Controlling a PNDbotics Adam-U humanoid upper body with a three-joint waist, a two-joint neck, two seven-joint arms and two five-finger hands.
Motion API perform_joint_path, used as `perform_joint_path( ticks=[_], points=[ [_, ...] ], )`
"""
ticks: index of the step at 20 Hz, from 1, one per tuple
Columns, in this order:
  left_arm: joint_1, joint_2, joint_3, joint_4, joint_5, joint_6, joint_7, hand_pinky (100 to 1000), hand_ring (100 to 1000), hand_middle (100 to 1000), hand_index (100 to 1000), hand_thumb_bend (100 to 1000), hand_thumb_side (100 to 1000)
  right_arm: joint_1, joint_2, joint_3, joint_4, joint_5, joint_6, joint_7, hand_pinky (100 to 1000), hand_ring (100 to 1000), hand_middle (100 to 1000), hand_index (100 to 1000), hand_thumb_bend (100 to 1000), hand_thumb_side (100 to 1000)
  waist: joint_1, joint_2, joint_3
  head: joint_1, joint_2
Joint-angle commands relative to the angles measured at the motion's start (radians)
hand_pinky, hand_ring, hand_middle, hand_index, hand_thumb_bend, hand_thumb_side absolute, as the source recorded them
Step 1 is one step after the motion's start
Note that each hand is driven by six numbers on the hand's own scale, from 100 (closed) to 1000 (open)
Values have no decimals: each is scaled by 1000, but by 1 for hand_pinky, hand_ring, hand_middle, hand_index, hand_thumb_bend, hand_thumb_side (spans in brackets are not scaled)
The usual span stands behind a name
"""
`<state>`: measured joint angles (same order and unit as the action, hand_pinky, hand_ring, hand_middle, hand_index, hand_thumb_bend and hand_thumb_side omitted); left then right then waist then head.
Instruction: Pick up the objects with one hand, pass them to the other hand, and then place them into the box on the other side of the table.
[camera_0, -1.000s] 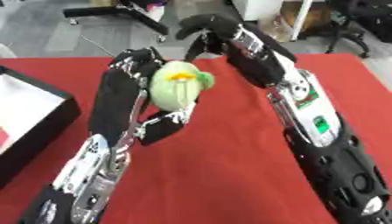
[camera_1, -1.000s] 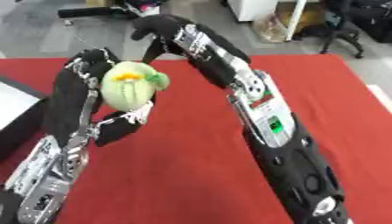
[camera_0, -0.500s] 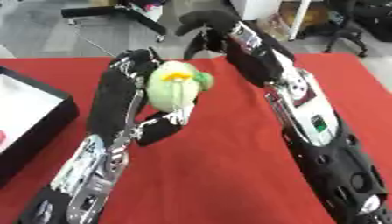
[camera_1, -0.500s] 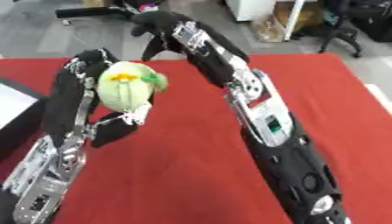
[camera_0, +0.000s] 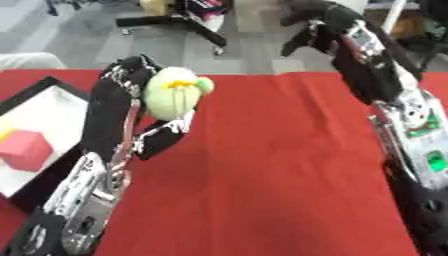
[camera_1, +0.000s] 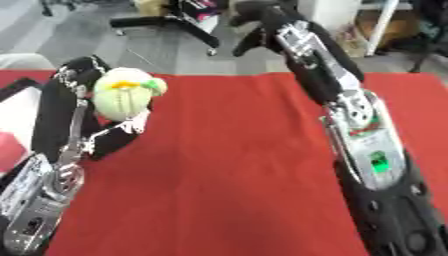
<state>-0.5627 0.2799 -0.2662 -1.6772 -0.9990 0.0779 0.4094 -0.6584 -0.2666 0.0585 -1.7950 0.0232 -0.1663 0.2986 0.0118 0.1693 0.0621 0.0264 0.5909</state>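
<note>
While a red cube (camera_0: 24, 149) sits in the black-rimmed white box (camera_0: 54, 86) at left | left hand (camera_0: 131, 95) raised, fingers curled round pale-green round plush toy (camera_0: 175, 97) | right hand (camera_0: 306, 22) beyond red tablecloth (camera_0: 271, 165), fingers drooping, relaxed.

Readable text: none in either view.
Right arm (camera_1: 367, 150): a small green lit patch and a pale panel sit on the forearm; there may be markings on it, but no letter or number can be made out.
Left arm (camera_0: 87, 200): silver parts with no lettering that I can read.
Box (camera_0: 44, 107): white inside, black rim, no label seen.
Red block (camera_0: 22, 150): plain faces, no print.
</note>
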Motion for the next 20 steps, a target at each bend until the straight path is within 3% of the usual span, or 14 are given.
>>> perform_joint_path(
  ticks=[1,4,7,11,14,15,16,18,19,20],
  points=[
    [11,98,81,9,-47,52,-30,689,493,467,561,369,302,1,-28,-27,-36,36,-2,-22,718,599,740,852,100,1000,9,-23,0,71,-35],
    [33,180,139,69,-97,103,-79,717,527,497,596,452,331,18,-31,-29,-40,55,-3,-18,717,596,738,852,100,1000,23,-28,-2,135,-43],
    [31,265,171,152,-149,155,-131,733,546,513,613,502,348,28,-26,-25,-41,66,-7,-2,718,595,740,853,100,1000,30,-32,-9,169,-37],
    [10,379,157,265,-200,225,-201,763,586,549,646,569,400,32,-18,-20,-38,69,-10,10,717,593,739,853,100,1000,27,-36,-26,166,-26],
    [-11,411,133,350,-196,275,-253,781,614,579,678,610,467,34,-12,-16,-36,66,-11,16,716,591,739,852,100,1000,24,-38,-37,159,-23],
    [-19,411,129,378,-198,288,-271,791,640,617,719,663,516,35,-11,-15,-35,66,-12,18,716,591,739,853,100,1000,23,-38,-40,157,-23],
    [-29,410,125,408,-202,297,-289,807,688,689,798,765,625,35,-10,-14,-35,65,-12,20,715,590,739,852,100,1000,22,-38,-42,155,-25],
    [-46,407,126,463,-217,306,-323,837,740,756,905,943,754,36,-8,-14,-33,65,-12,21,715,589,738,852,100,1000,22,-37,-44,150,-26],
    [-56,405,130,490,-227,307,-340,842,748,769,922,1000,774,36,-7,-14,-33,65,-12,21,714,588,737,852,100,1000,21,-37,-45,148,-26],
    [-67,405,135,517,-239,305,-356,847,759,783,933,1000,798,37,-7,-14,-32,65,-11,21,714,588,737,852,100,1000,22,-37,-45,146,-27]
  ],
)
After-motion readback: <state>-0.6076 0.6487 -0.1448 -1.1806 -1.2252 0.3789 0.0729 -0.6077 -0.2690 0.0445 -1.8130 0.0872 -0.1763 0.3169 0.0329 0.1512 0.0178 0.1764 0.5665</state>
